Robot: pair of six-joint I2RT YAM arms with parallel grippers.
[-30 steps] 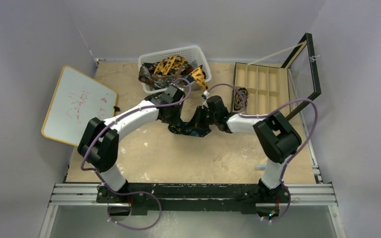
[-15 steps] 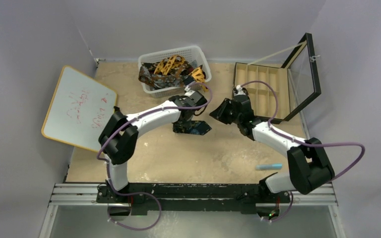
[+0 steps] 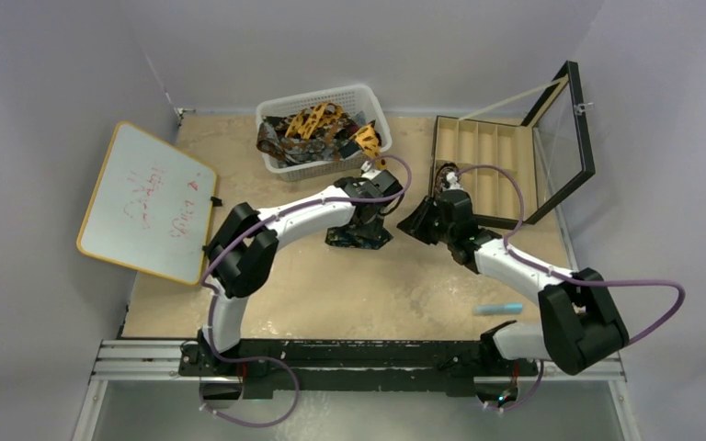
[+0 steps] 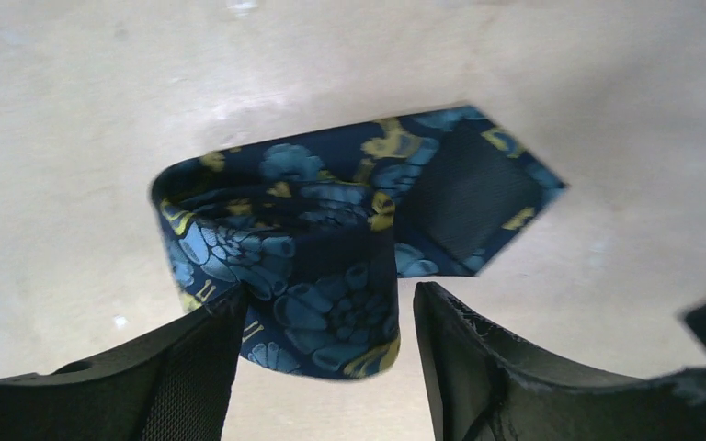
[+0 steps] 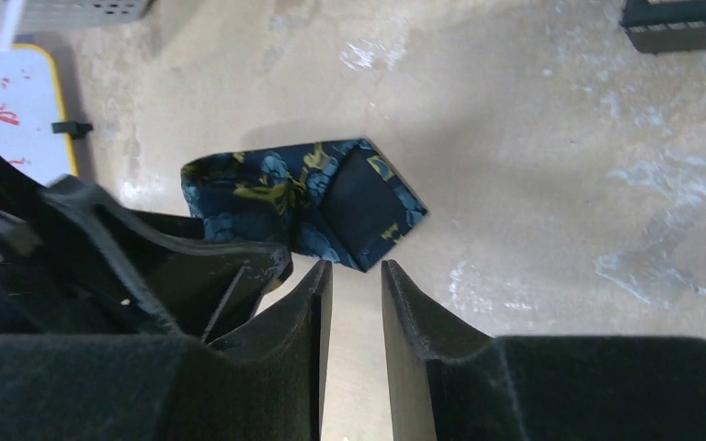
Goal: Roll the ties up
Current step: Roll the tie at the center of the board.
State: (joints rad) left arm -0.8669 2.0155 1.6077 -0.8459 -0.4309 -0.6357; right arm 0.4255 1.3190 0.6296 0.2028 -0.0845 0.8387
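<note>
A navy tie with blue-gold print (image 4: 313, 257) lies rolled on the table, its pointed end sticking out to the right. It also shows in the top view (image 3: 360, 239) and the right wrist view (image 5: 303, 197). My left gripper (image 4: 326, 367) is open and straddles the roll. The left finger (image 4: 184, 367) is against the fabric and the right finger (image 4: 478, 367) stands a little apart from it. My right gripper (image 5: 357, 276) is empty, its jaws a narrow gap apart, to the right of the roll (image 3: 415, 220). More ties (image 3: 317, 129), orange-yellow and dark brown, fill the white basket.
The white mesh basket (image 3: 368, 99) stands at the back centre. A black compartment box (image 3: 483, 161) with its lid raised is at the back right. A whiteboard (image 3: 147, 202) lies at the left. A small blue object (image 3: 497, 309) lies at the near right.
My right gripper has let go of the tie and pulled back to the right. My left gripper has shifted right and now sits over the roll.
</note>
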